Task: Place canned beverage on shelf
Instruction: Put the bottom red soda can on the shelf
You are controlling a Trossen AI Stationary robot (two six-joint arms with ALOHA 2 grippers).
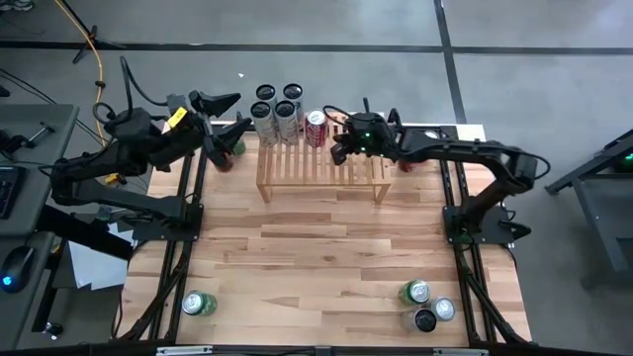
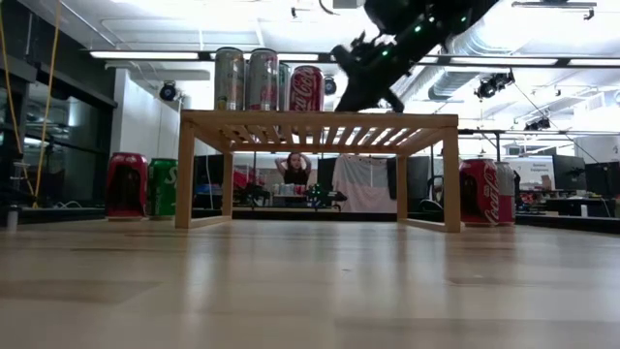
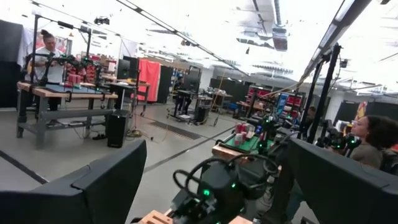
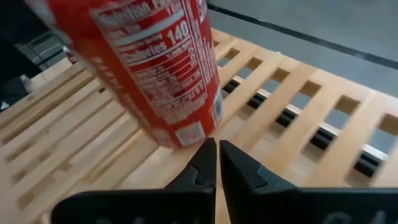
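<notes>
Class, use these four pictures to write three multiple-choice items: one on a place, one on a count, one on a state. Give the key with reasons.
1. Where does the red can in the right wrist view stand?
A. On the shelf's slatted top
B. On the table under the shelf
C. In the left claw

2. How many cans are grouped at the table's near right corner?
A. One
B. Three
C. Five

3. What is the state of the right claw?
A. Wide open
B. Shut on the red can
C. Shut, holding nothing

Key:
1 A: the red can stands upright on the slats of the shelf.
2 B: the high view shows three cans close together there.
3 C: the fingers of the right claw meet in front of the can with nothing between them.
</notes>
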